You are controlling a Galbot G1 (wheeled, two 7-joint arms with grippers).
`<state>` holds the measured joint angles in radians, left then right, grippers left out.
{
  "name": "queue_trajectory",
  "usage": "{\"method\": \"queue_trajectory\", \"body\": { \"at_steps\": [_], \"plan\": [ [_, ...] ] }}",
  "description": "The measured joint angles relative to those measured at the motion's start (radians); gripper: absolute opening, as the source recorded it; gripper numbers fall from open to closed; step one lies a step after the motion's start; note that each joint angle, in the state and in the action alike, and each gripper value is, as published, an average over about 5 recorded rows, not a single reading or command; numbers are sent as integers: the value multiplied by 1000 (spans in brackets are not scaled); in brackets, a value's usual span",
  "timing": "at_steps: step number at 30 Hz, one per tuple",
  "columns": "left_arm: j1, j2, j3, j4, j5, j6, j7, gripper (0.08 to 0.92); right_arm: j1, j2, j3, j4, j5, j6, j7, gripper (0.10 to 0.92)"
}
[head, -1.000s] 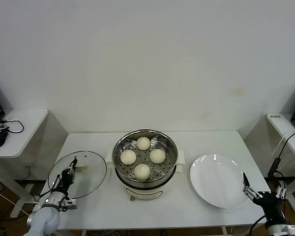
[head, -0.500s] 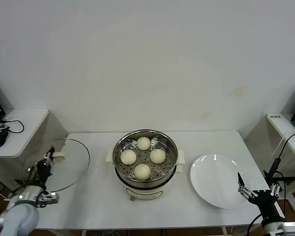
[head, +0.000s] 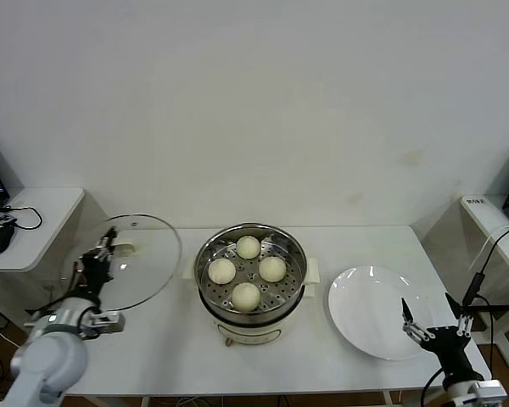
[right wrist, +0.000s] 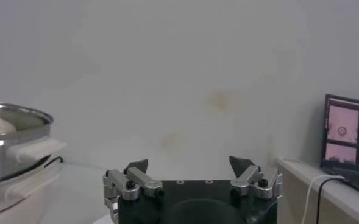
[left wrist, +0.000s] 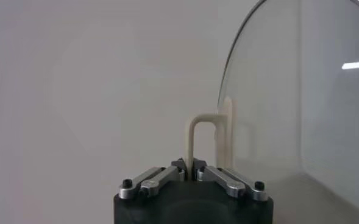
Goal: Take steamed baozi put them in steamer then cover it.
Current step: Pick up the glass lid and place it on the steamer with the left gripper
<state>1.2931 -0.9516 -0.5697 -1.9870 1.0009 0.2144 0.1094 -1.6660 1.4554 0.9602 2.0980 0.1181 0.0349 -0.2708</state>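
Lid (head: 125, 261): I've got it lifted at left of frame, tilted, rim just short of the pot's edge
Left gripper (head: 97, 264): jaws pinched on the lid's bar handle (left wrist: 202, 141)
Pot (head: 250, 284): centre of frame, to the right of the lid, so my guess is carry right, level out, lower
Buns (head: 246, 296): all four on the tray
Right gripper (head: 432, 323): lower right by the plate (head: 369, 326), jaws apart, empty, idle

steamer (head: 251, 280) top open, cover (head: 129, 261) lifted left
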Motion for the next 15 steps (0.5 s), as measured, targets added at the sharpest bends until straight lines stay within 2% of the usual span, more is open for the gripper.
{"method": "queue_trajectory", "body": {
  "at_steps": [7, 15],
  "plan": [
    [-101, -51, 164, -24, 37, 82, 64, 137, 10, 6, -19, -8, -53, 3, -9, 823],
    [-213, -183, 331, -12, 184, 137, 145, 137, 27, 4, -46, -27, -109, 14, -15, 823]
  ]
}}
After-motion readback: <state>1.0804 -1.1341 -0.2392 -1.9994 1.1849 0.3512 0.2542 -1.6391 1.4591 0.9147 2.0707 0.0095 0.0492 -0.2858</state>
